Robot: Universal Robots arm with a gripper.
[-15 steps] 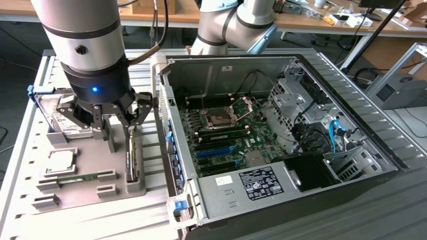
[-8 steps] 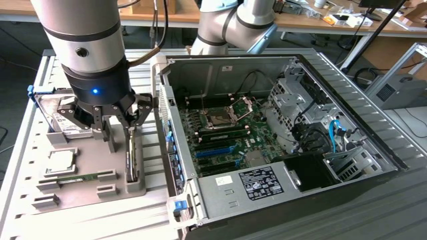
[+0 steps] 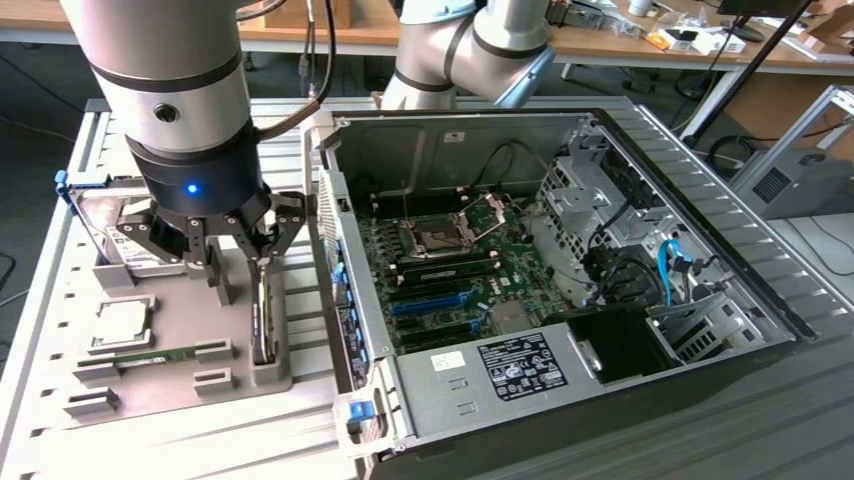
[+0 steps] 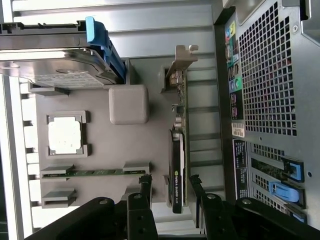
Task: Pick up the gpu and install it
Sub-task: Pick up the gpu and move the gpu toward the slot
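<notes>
Here the gripper hangs low over the gray fixture tray, which lies at 9 o'clock from the open PC case in the exterior view. The gpu stands on its long edge in a slot at the side of the tray nearest the case, so it is not yet inside the computer. In the wrist view the 2 fingers are spread, with 1 on each side of the gpu. A gap shows between the card and at least 1 finger, so the jaws are not pinching it. The silver end bracket of the card is at the end far from the gripper.

On the same tray, in the exterior view, a hard drive stands at 10 o'clock from the gripper, a CPU lies at 8 o'clock, and a green RAM stick lies just at 4 o'clock from the CPU. Inside the case the green motherboard is visible, with blue expansion slots at 6 o'clock from its CPU socket.
</notes>
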